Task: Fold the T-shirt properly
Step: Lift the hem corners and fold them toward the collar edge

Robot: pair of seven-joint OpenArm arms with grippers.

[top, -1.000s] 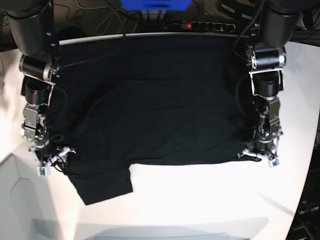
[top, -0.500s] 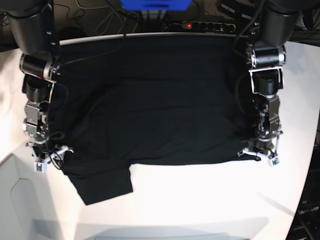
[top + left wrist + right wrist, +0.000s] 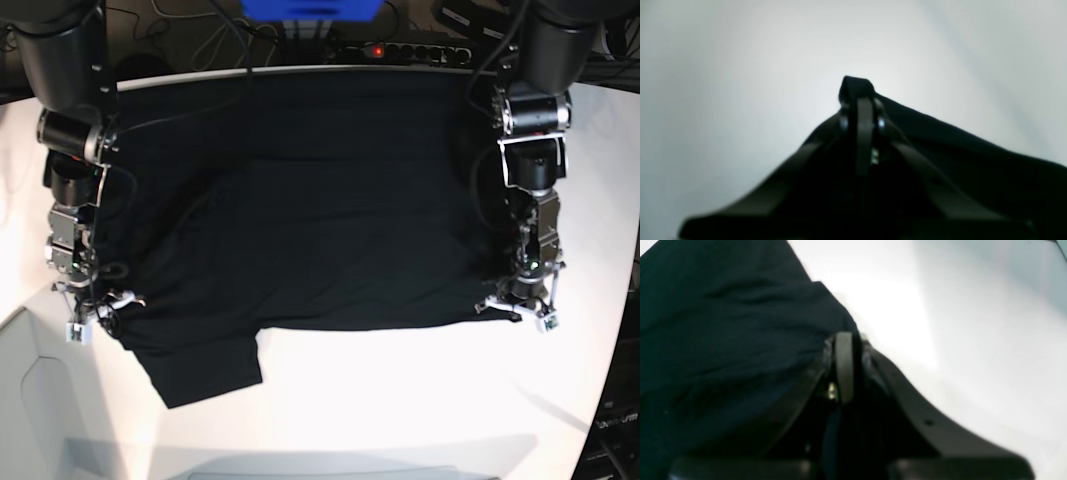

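The left gripper (image 3: 863, 100) is pinching a small tuft of black cloth at the edge of the T-shirt (image 3: 300, 210), its jaws pressed tight together around the fabric, which is poking up past the tips. The right gripper (image 3: 844, 340) is likewise closing fully on the shirt's edge, the cloth bunching against its jaws on the wrist view's left. In the base view both grippers are sitting at the shirt's near corners, the left one (image 3: 520, 305) on that view's right and the right one (image 3: 98, 312) on its left. The shirt is lying spread flat, plain side up, across the white table (image 3: 400, 400), one sleeve trailing toward the near edge
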